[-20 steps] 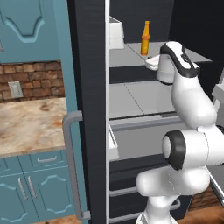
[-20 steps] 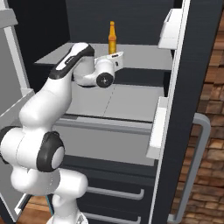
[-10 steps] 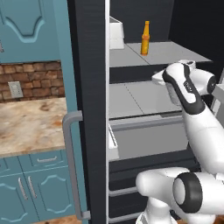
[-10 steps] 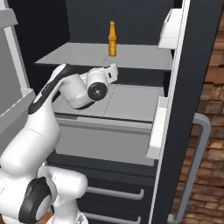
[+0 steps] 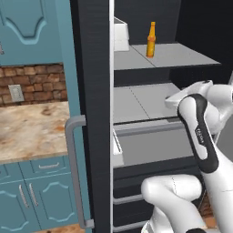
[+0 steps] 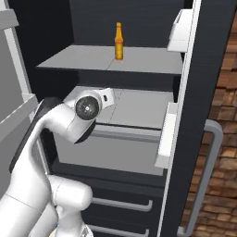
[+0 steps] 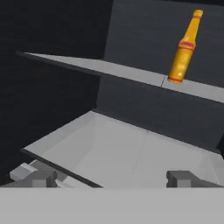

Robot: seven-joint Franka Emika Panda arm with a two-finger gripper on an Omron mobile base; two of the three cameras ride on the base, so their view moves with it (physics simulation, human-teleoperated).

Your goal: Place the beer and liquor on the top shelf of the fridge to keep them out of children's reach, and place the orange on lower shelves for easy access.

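Inside the open fridge (image 6: 194,139), on the top shelf (image 6: 83,60), you see the beer (image 6: 119,41) standing upright near the middle of the panel, toward its back edge. Nothing else stands on that shelf with it. The shelf below (image 7: 131,153) lies bare, and under it sits the grey drawer (image 5: 154,145), closed. Your fingers (image 7: 111,178) hover at the front edge of that lower shelf, spread wide apart with nothing between them. A white door bin (image 6: 165,139) hangs on the open door at the right.
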